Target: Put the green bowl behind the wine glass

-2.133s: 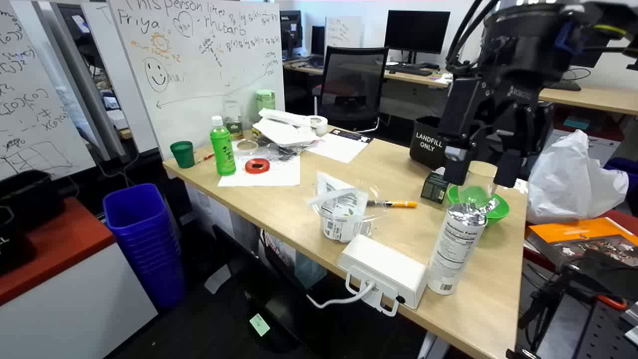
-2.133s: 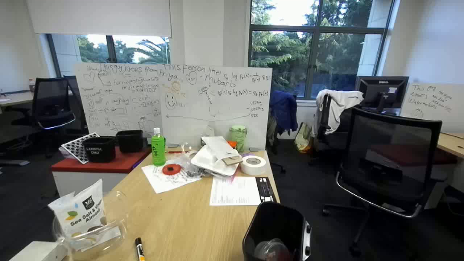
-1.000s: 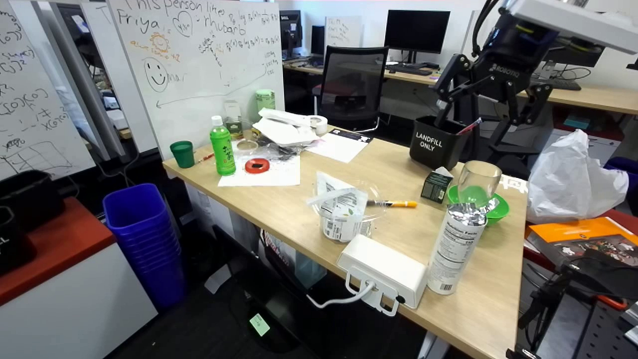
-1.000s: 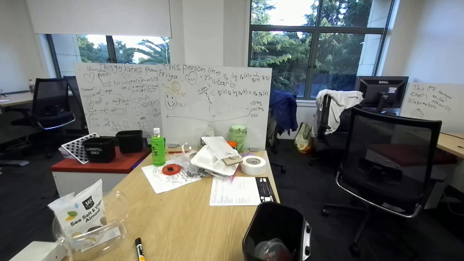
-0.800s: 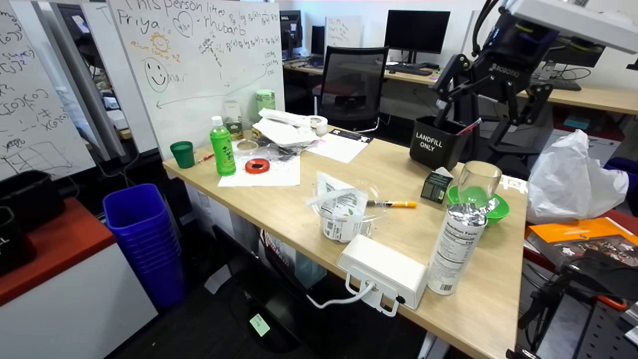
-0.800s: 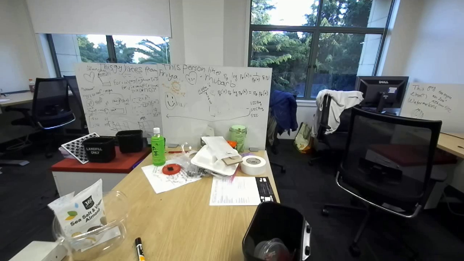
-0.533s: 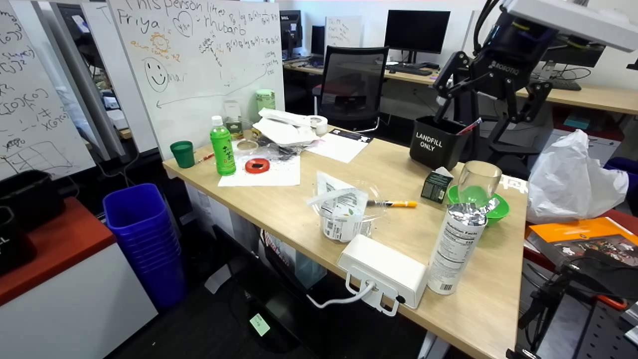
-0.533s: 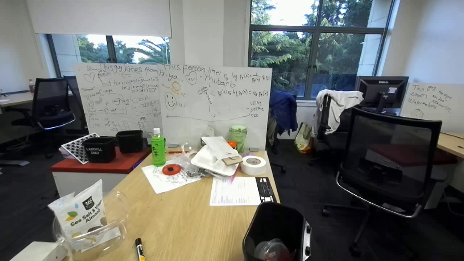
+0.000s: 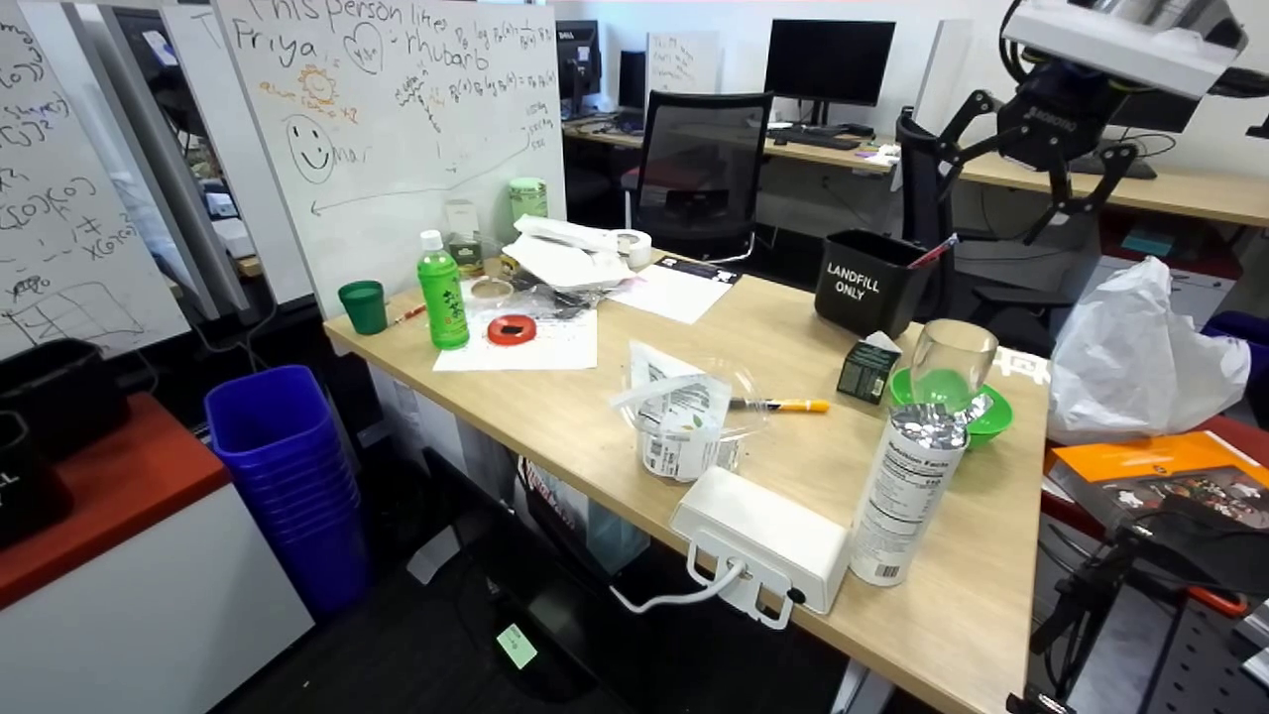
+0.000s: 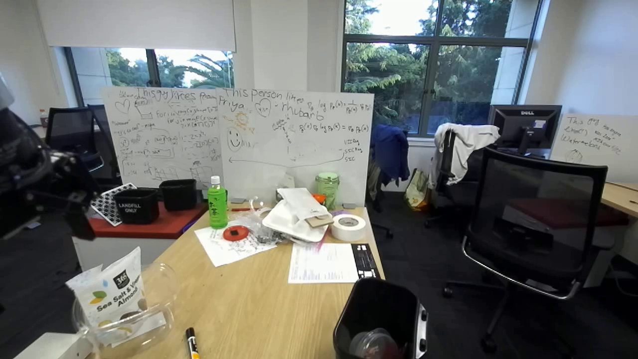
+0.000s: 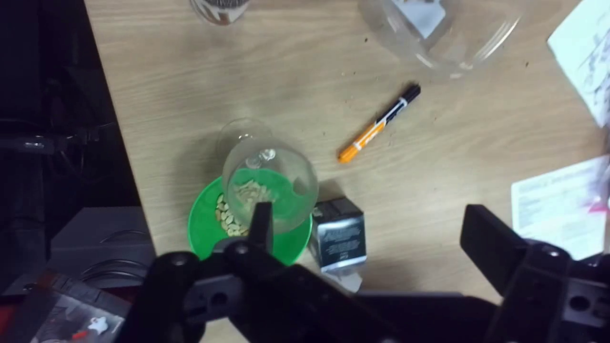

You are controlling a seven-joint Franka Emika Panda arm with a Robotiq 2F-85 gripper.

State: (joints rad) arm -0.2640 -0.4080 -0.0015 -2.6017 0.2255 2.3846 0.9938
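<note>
The green bowl [image 9: 994, 424] sits on the table near its edge and holds pale nuts or seeds. It also shows in the wrist view [image 11: 202, 226]. The clear wine glass [image 9: 954, 357] stands upright right beside the bowl. In the wrist view, the glass [image 11: 281, 190] overlaps part of the bowl. My gripper [image 9: 994, 213] is wide open and empty, up above the table and farther back than the glass in that exterior view. In the wrist view, my gripper [image 11: 368, 209] has one fingertip overlapping the glass and bowl and the other over bare wood.
A small dark box [image 11: 340, 238] stands close beside the bowl. A tall white can with a foil top [image 9: 904, 506] stands in front of the glass. A black bin [image 9: 861, 288], an orange marker [image 9: 793, 406], a snack bag [image 10: 117, 294] and a white device [image 9: 768, 531] are also on the table.
My gripper was high with its fingers around the glass's place in view. It has moved away and, since half a second ago, shifted right and turned. Bowl and glass look unmoved since.
</note>
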